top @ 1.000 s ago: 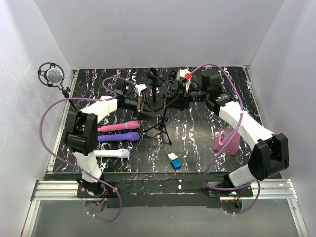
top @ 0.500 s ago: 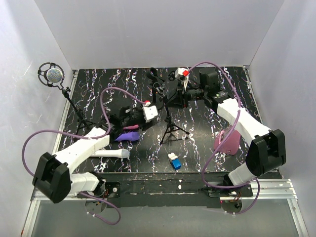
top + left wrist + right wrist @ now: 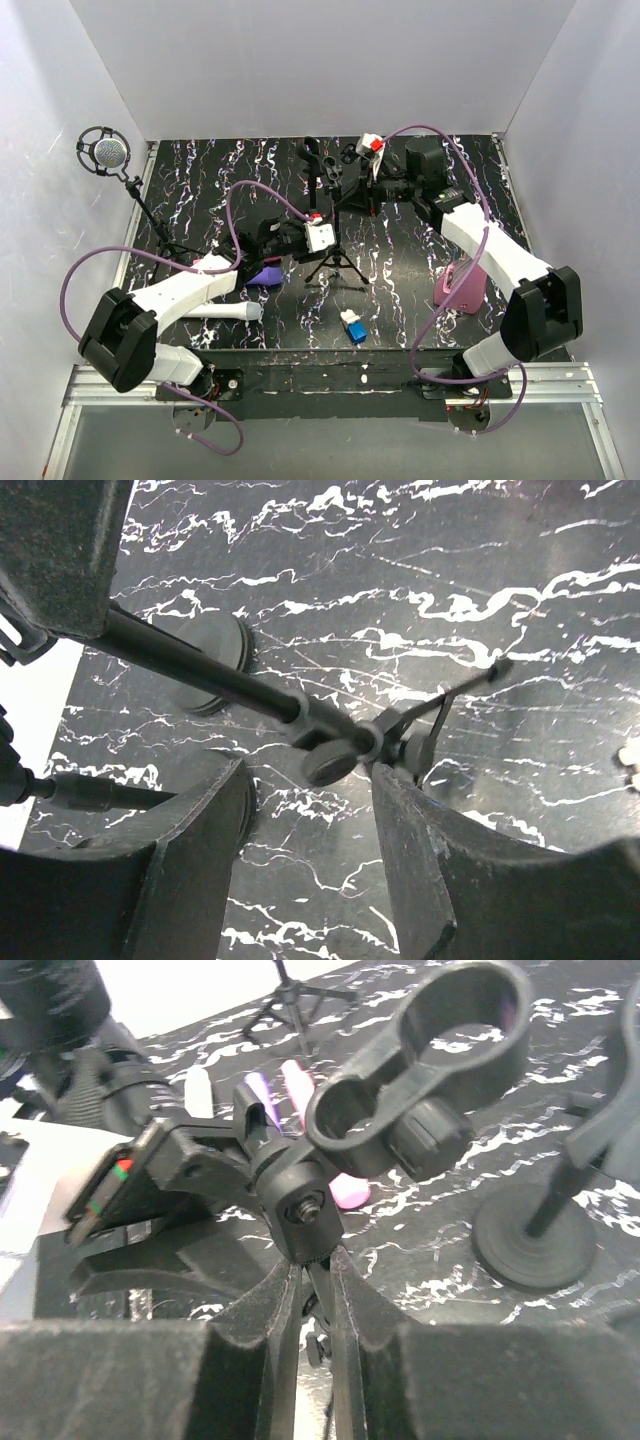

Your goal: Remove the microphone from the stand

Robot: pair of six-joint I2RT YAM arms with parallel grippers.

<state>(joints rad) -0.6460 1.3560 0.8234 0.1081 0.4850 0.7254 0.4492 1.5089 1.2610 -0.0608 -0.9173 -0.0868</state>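
Black stand [image 3: 336, 262], long axis near-upright — right claw [image 3: 315, 1260] pinches it high, left claw [image 3: 310, 780] spread around it lower.

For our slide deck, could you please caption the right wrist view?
Right gripper pinching the stand just below its empty microphone clip, above the marbled table.

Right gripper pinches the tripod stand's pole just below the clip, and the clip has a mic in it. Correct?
Not quite. The right gripper does pinch the tripod stand just below the clip, but the clip is empty. In the right wrist view you can see straight through its ring to the mat behind.
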